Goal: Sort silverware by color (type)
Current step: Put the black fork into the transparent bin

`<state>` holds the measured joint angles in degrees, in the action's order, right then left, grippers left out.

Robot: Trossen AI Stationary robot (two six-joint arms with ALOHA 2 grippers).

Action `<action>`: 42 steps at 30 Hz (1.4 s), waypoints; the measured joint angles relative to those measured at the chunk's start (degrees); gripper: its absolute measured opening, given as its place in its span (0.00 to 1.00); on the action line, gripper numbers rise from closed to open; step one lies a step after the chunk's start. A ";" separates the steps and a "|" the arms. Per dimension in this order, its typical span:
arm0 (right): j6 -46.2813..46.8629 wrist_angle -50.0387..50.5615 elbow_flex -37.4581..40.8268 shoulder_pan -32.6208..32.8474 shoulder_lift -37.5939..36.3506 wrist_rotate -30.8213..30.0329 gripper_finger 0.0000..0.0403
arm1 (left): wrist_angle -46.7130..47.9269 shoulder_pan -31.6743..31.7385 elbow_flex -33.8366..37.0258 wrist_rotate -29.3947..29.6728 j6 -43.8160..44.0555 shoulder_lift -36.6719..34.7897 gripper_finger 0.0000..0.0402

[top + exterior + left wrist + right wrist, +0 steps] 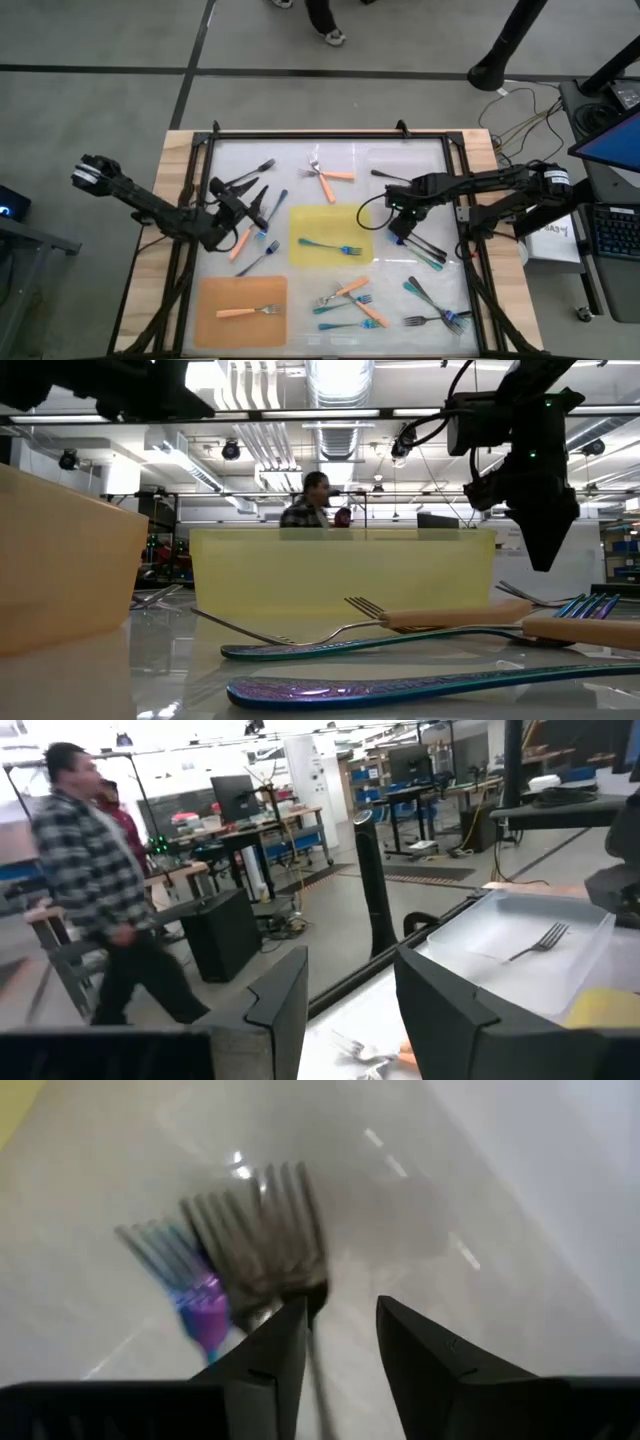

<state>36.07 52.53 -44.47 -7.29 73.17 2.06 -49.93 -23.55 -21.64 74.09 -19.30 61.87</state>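
Forks lie scattered on the white table: dark ones at the left (240,185), orange-handled ones at the far middle (328,177), and a mixed heap near the front (350,300). One blue-teal fork (330,245) lies on the yellow mat (305,222), and one orange-handled fork (248,311) on the orange mat (215,295). My right gripper (398,228) (340,1350) is open and points down just above a dark fork's neck (262,1240), beside a blue-teal fork (190,1290). My left gripper (258,208) (350,1010) is open. It is held level over the left forks and holds nothing.
A raised dark frame (300,135) runs round the table. More forks lie at the right front (435,310), and one dark fork at the far right (390,177) (540,938). People stand in the room beyond the table (90,870). Cables and a keyboard sit off the right edge (610,230).
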 joint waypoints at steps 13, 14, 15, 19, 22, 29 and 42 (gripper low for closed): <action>7.64 2.05 1.41 7.98 0.02 0.97 0.31 | 11.39 0.04 -9.69 0.34 -2.80 8.87 0.33; 8.32 2.09 1.98 8.48 0.02 0.97 0.31 | 11.35 0.04 -10.36 0.44 -3.30 9.31 0.33; 9.29 2.07 2.71 8.89 0.02 0.98 0.31 | 11.37 0.04 -10.96 0.45 -3.80 9.69 0.33; 12.18 2.07 5.84 9.80 0.02 0.97 0.31 | 11.37 0.04 -13.39 3.30 -4.20 10.50 0.33; 13.51 1.79 7.62 9.82 0.04 0.99 0.31 | 11.40 0.04 -14.33 6.71 -3.89 10.64 0.33; 13.57 1.21 7.73 9.82 0.00 1.09 0.31 | 11.24 0.04 -14.35 11.23 -1.98 10.20 0.33; 13.40 -1.34 7.32 9.82 0.02 1.40 0.31 | 11.23 0.04 -14.30 13.96 -1.20 10.07 0.33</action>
<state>49.47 51.19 -37.15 2.52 73.19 3.46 -38.71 -23.51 -35.94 88.05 -20.50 71.94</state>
